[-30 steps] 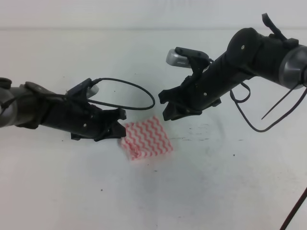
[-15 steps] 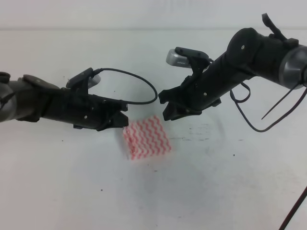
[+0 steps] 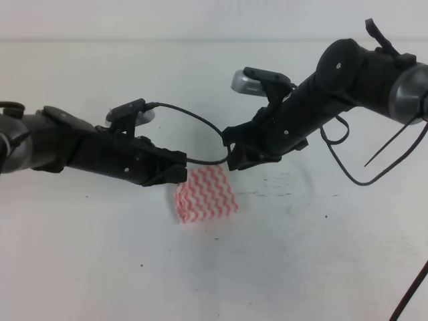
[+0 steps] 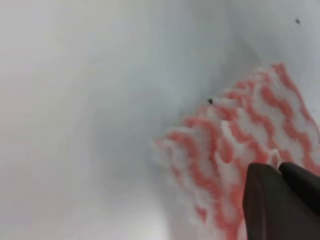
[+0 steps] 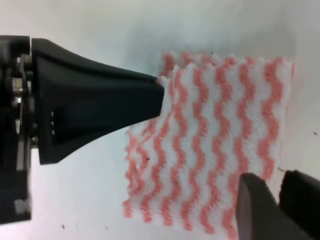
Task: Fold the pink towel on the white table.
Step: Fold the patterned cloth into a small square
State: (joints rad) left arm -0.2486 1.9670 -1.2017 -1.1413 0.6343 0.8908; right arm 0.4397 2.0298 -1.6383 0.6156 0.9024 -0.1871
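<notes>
Left hand (image 3: pixel 175 175) has slid right onto the towel's (image 3: pixel 207 194) far-left corner, fingers together there, while the right hand (image 3: pixel 242 157), fingers nearly closed, hovers over its far-right corner on the bench (image 3: pixel 321 261).

A pale, plain wall (image 3: pixel 200 19) ran as a narrow band across the top of the high view. A thin black cable (image 3: pixel 409 292) crossed the lower right corner, slanting up toward the right edge.
</notes>
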